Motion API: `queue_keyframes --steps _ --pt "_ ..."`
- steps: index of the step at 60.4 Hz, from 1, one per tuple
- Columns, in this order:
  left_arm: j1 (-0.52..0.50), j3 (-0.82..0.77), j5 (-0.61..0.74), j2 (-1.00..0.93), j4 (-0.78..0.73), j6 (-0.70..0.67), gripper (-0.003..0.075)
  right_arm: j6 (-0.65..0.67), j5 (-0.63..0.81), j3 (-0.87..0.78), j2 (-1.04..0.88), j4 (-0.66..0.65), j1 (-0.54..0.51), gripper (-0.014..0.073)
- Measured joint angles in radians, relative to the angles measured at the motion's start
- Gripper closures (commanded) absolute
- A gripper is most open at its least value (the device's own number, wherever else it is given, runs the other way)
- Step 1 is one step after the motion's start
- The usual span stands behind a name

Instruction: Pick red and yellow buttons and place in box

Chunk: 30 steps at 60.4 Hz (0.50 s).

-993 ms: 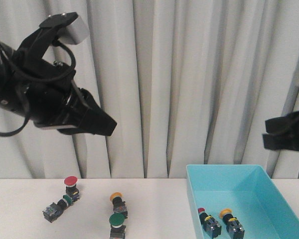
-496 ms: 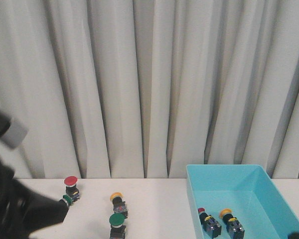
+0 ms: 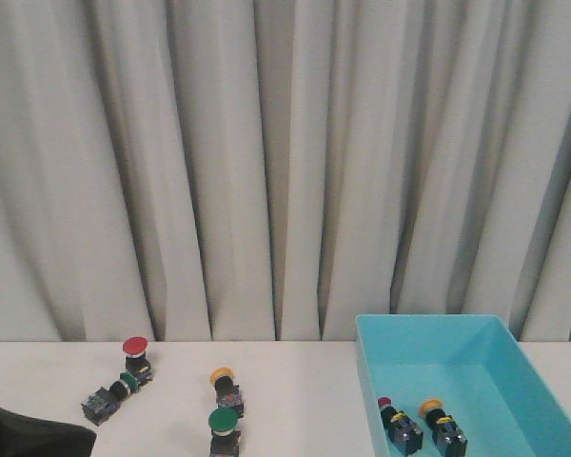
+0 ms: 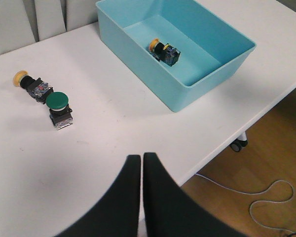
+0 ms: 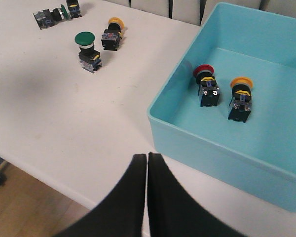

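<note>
both sets of fingers are clenched on nothing: the left gripper [image 4: 141,165] hangs over bare table [image 4: 89,163] near its front edge, and the right gripper [image 5: 147,165] hangs over the table just outside the near wall of the turquoise box [image 5: 207,148]. inside the box lie a red button [image 5: 205,85] and a yellow button [image 5: 240,98], side by side, apart from each other.

out on the table a yellow button [image 3: 226,388] lies on its side just behind an upright green button [image 3: 224,430], and a red button [image 3: 136,356] stands farther left, beside a fallen green-capped one [image 3: 109,398].

judged from this, the task is about half done and between picks. the next move calls for the left fingers to part and come down on the yellow or red one, clear of the green neighbours.
</note>
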State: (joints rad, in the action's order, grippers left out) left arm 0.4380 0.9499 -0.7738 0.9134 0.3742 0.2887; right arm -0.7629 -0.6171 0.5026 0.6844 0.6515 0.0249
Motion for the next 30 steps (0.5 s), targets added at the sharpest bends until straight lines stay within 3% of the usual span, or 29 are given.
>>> queue_keyframes --steps 20,30 --pt "0.000 0.000 0.000 0.000 -0.005 -0.001 0.0727 0.000 0.000 0.000 0.000 0.000 0.000 0.0601" --pt "0.000 -0.017 0.022 0.000 -0.123 -0.001 0.0727 0.000 0.000 0.000 0.000 0.000 0.000 0.0601"
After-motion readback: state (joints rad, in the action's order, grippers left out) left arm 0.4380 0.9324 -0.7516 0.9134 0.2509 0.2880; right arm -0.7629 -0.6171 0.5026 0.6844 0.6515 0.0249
